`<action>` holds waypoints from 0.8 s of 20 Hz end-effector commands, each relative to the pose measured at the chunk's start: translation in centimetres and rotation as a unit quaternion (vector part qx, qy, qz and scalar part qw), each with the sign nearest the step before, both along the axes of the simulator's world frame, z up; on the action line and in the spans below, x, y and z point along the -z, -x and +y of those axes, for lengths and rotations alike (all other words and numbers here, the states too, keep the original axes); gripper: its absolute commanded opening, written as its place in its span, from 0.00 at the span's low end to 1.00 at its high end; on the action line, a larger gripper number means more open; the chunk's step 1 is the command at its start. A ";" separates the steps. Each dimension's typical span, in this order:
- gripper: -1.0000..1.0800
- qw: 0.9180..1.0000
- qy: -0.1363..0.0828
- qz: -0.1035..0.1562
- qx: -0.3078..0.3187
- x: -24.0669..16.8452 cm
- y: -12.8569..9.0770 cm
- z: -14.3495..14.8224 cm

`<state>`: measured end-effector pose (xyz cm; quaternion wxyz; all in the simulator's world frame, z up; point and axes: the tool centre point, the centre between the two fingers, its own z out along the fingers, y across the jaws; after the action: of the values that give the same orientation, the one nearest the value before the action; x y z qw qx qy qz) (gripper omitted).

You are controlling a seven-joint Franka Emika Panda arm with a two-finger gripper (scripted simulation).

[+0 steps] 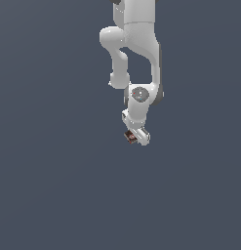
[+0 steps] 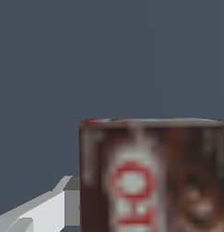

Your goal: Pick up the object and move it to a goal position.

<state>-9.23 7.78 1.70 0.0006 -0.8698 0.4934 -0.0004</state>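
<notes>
The white claw (image 1: 136, 137) is pinching the small boxy block (image 1: 130, 136), dark brown with red-and-white print, one grey finger (image 2: 38, 210) touching its side, over flat plain grey ground.

The block (image 1: 130, 136) sits at the gripper (image 1: 136, 137), on the exterior view's left side of its tip, touching it. In the wrist view the block (image 2: 154, 176) is close, one finger (image 2: 45, 208) just beside it.

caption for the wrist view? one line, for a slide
Wrist close-up: brown-and-red block with a white-and-red mark fills the lower right of the frame beside one white gripper finger, against plain grey-blue ground.
</notes>
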 end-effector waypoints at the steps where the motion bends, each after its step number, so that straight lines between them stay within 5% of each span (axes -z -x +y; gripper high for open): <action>1: 0.00 1.000 0.000 0.000 0.000 -0.2 -0.1 -0.1; 16: 0.00 1.000 0.000 0.000 0.000 -7.2 -4.5 -5.0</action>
<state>-5.38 3.53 7.78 0.0004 -0.8698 0.4935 -0.0004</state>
